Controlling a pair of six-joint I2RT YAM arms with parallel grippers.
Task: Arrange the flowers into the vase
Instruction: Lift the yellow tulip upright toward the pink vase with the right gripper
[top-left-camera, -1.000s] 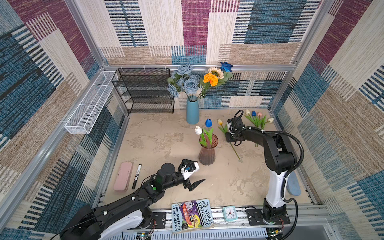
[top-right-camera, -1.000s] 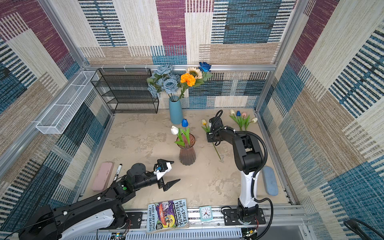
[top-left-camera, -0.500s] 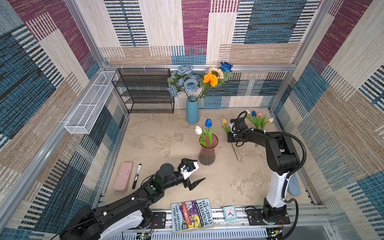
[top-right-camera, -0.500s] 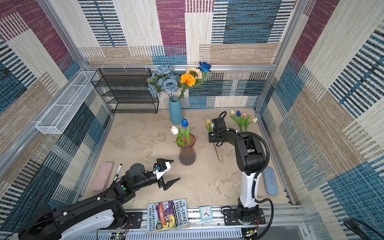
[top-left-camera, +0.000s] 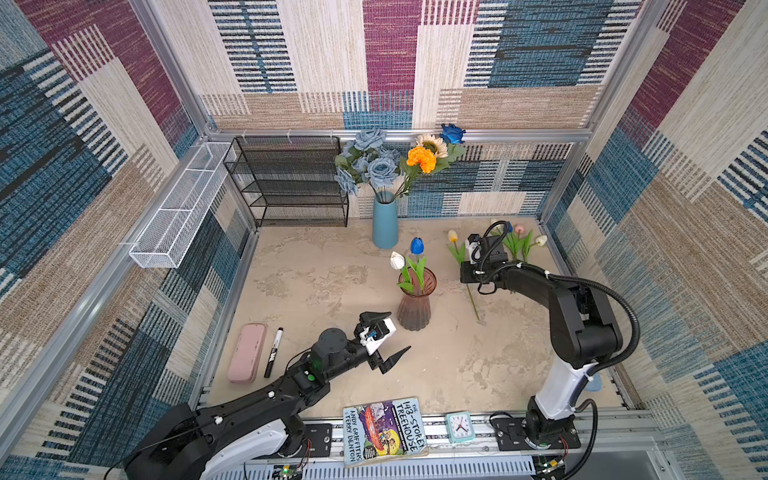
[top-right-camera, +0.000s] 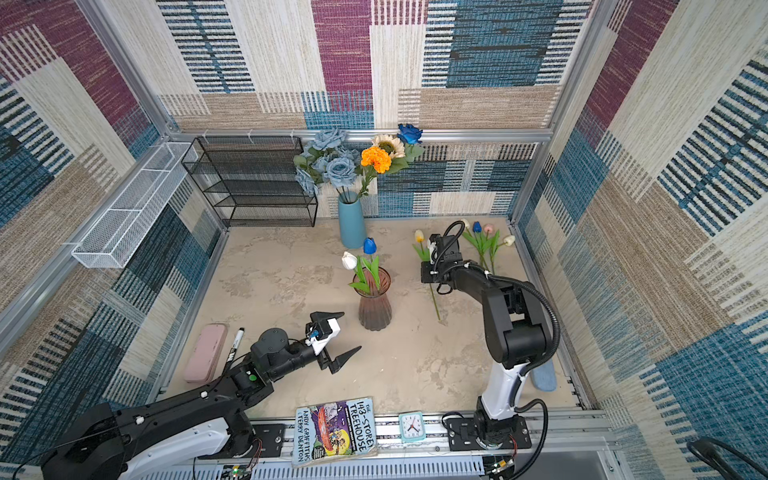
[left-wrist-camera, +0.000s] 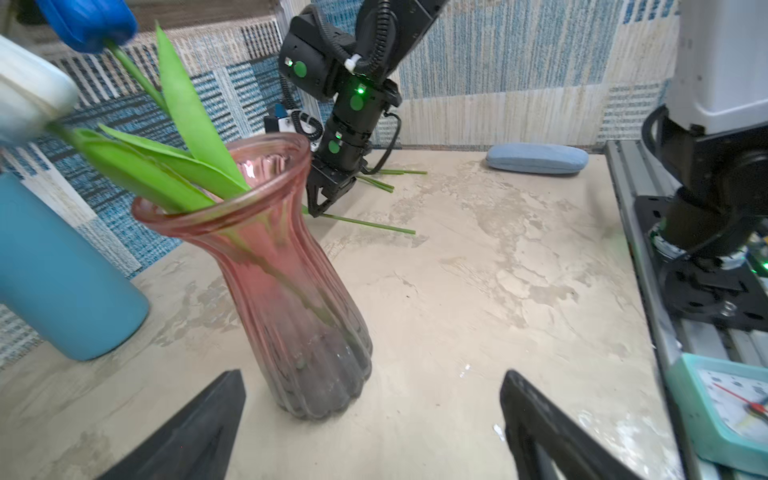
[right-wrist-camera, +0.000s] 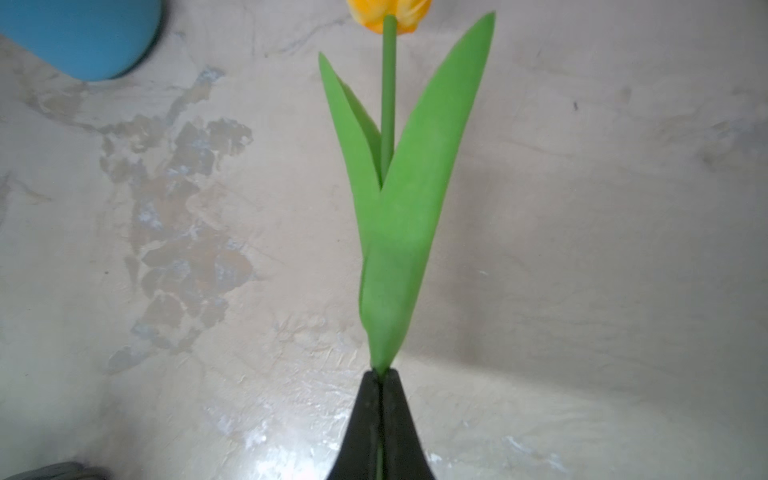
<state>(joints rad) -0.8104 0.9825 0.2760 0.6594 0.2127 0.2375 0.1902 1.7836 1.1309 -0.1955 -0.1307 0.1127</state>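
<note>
Right gripper (right-wrist-camera: 380, 374): the jaws are drawing together and are now pinching the stem of the yellow tulip (top-left-camera: 452, 236) just below its leaves.
Yellow tulip: the bloom is sliding a little to the right and toward the back of the table (top-left-camera: 332, 270).
Right arm (top-left-camera: 577, 316): the elbow is swinging outward and toward the near edge, following the gripper.

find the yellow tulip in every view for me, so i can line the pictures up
In a top view: yellow tulip right of the pink vase.
In a top view: same place, right of that vase.
Left wrist: only its bare stem, beyond the vase.
Right wrist: centre, pinched in the shut right end effector.
Shared landmark: blue vase.
</note>
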